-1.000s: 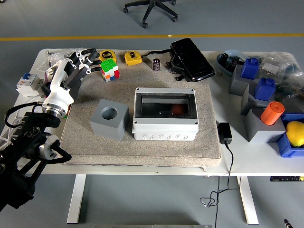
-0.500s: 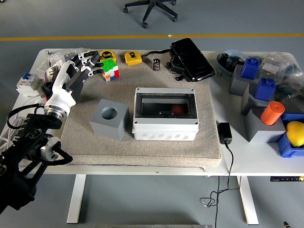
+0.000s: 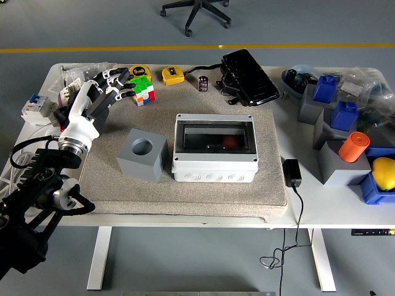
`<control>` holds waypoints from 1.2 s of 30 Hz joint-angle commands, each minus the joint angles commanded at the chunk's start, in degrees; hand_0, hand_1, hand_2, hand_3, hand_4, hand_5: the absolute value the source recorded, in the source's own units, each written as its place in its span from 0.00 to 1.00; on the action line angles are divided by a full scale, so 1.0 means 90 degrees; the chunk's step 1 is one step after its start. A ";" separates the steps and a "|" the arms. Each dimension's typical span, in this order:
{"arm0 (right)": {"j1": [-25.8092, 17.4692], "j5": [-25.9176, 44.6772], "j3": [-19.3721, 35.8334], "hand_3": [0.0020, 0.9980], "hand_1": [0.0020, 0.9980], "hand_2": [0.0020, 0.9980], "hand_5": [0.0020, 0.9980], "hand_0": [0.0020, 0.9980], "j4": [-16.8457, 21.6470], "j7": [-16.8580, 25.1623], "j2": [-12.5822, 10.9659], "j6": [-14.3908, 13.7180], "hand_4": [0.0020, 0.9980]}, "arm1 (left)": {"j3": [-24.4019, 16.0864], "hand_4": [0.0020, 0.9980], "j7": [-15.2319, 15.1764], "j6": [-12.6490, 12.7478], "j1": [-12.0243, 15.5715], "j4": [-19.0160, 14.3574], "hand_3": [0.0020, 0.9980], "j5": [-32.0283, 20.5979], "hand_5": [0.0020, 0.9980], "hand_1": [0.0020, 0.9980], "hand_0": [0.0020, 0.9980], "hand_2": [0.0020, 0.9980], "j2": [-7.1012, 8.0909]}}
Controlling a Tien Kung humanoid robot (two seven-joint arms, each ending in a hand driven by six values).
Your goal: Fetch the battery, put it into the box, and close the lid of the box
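Observation:
The battery (image 3: 203, 83), a small dark cylinder, stands upright at the back of the grey mat (image 3: 185, 191). The grey box (image 3: 215, 168) sits in the middle of the mat, its dark inside showing from above with a reddish thing in it. Whether its lid is open or is clear and shut, I cannot tell. My left hand (image 3: 113, 88) hovers at the mat's back left corner, fingers spread and empty, fingertips close to a Rubik's cube (image 3: 143, 91). It is well left of the battery. My right arm is almost out of view.
A grey block with a round hole (image 3: 142, 157) stands left of the box. Two yellow tape measures (image 3: 173, 75) and a black case (image 3: 249, 77) lie at the back. A black adapter (image 3: 291, 172) and grey and blue blocks (image 3: 336, 117) are at the right.
My left hand has shifted slightly right and down, its fingertips now closer to the Rubik's cube. My right hand has also moved slightly, almost out of view. Nothing else has moved.

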 joint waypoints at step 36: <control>0.0019 0.0057 -0.0072 0.58 0.63 0.64 0.57 0.60 -0.0012 -0.0011 -0.0059 0.0000 0.98 | -0.0052 0.94 0.0049 -0.0034 -0.0066 -0.0030 0.61 -0.0007 0.44 0.60 0.53 0.61 0.0039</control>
